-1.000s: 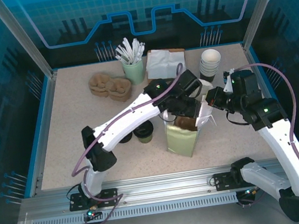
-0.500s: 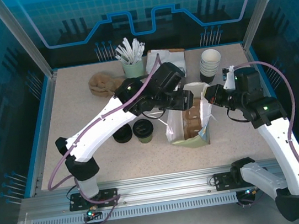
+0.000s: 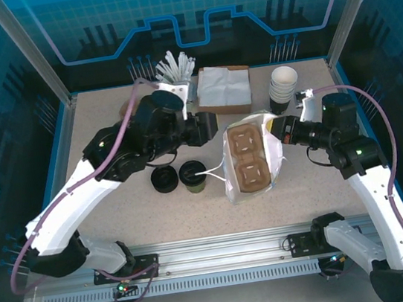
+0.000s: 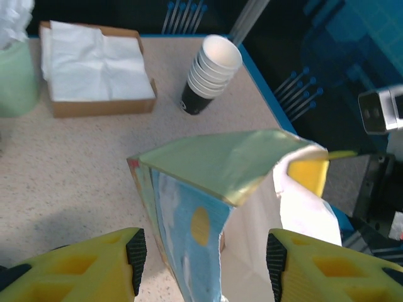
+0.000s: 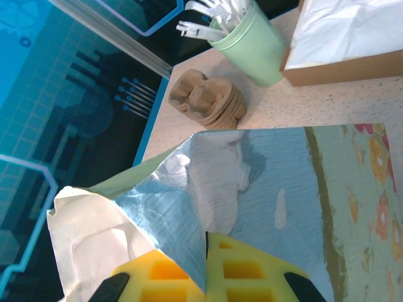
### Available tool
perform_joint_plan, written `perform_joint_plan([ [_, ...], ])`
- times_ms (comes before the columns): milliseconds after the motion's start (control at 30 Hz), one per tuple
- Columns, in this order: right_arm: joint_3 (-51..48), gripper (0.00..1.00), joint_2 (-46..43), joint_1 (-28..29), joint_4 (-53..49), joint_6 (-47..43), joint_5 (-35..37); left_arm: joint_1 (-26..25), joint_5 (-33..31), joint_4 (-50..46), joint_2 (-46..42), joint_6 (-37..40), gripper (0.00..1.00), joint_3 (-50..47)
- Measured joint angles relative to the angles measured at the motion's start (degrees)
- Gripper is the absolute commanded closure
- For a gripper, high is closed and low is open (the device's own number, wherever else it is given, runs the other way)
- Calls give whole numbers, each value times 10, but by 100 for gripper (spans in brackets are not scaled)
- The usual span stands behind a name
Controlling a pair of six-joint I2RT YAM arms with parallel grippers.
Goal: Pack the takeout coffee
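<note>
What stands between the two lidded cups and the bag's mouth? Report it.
Nothing solid: only a thin white loop lies between the lidded cups and the bag. The right end effector pinches its opposite rim.

One bag (image 4: pixel 214 165), two lidded cups (image 3: pixel 164 179) (image 3: pixel 194 176), one cup stack (image 3: pixel 283 83), one napkin box (image 3: pixel 224 89), one straw holder (image 5: pixel 255 44).

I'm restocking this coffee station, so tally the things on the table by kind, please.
Paper bag: 1
Cup carrier inside the bag: 1
Stack of spare carriers: 1
Dark-lidded coffee cups: 2
Stack of empty paper cups: 1
Napkin box: 1
Green cup of stirrers: 1
Total: 8
</note>
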Motion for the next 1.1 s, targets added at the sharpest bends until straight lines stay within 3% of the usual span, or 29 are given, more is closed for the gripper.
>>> perform_joint_plan([
  [233,-7,100,11,0,9,-1,-27,10,-17,16,-16,1,44,-47],
  [467,-6,100,97,-4,7,18,-42,19,-19,17,-16,-3,44,-67],
  [700,25,100,170,-23,-16,16,-39,26,-19,16,-9,-9,44,-71],
  [1100,83,97,215,-40,-35,-13,0,31,-19,12,-9,-23,44,-76],
])
